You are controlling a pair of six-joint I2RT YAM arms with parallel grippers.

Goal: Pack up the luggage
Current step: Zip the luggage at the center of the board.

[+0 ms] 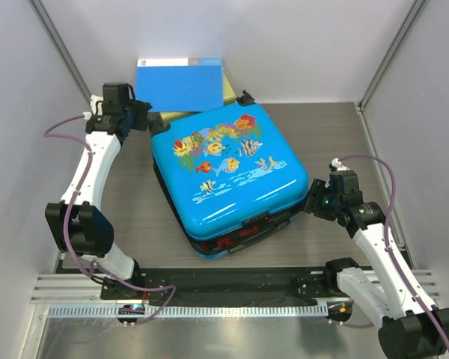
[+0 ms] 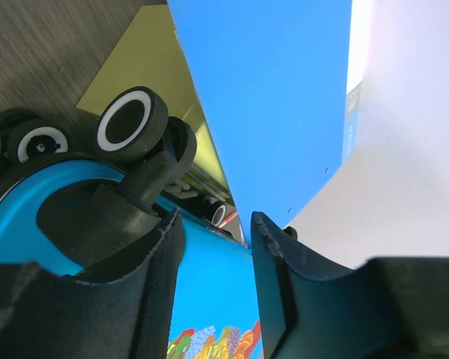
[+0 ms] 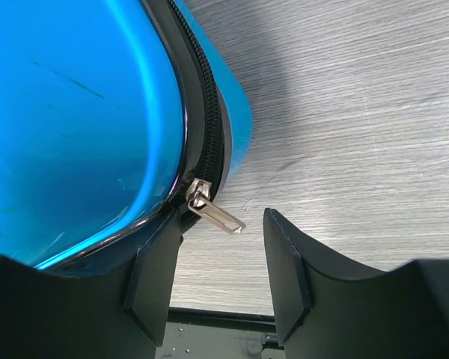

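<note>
The luggage (image 1: 228,168), a bright-blue hard shell with a fish-and-coral print, lies flat mid-table with its lid down. At its far left corner is my left gripper (image 1: 146,123), beside the black wheels (image 2: 132,120). In the left wrist view its jaws (image 2: 213,292) stand apart, with mostly the blue shell (image 2: 209,277) showing behind the gap. My right gripper (image 1: 312,200) is at the luggage's right corner. Its jaws (image 3: 221,262) are open, and the silver zipper pull (image 3: 215,214) hangs free just above the gap, close to the left finger (image 3: 153,277).
A flat blue folder (image 1: 181,84) leans at the back wall over a yellow-green box (image 1: 232,90), right behind the luggage. Grey walls close in left and right. The arms' base rail (image 1: 209,307) runs along the near edge.
</note>
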